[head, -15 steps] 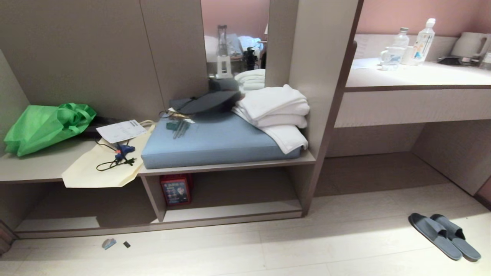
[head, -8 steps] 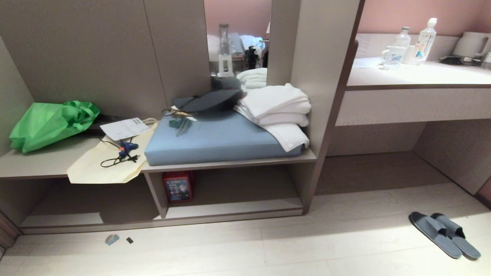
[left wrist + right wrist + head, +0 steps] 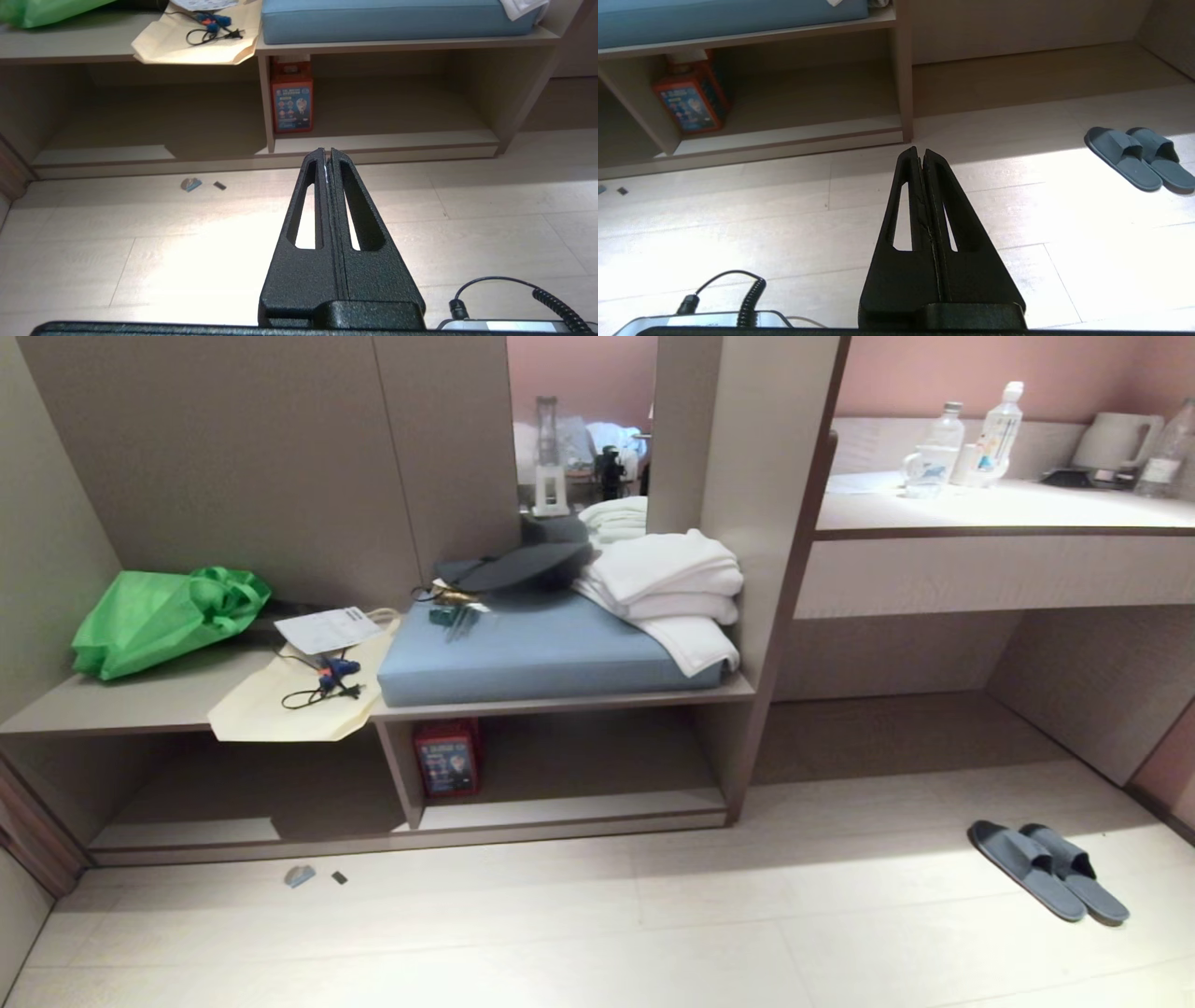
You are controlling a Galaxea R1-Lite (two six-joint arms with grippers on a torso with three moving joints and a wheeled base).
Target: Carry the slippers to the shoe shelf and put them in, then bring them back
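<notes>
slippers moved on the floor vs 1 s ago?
No. The whole head view shifted, so the camera moved. The slippers lie in the same spot relative to the desk recess and the shoe shelf.

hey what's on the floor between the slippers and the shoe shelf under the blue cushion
Nothing: the head view shows only bare pale floor between the slippers and the shoe shelf.

Slippers (image 3: pixel 1047 883) paired on floor, well apart from shoe shelf (image 3: pixel 597 775).
</notes>
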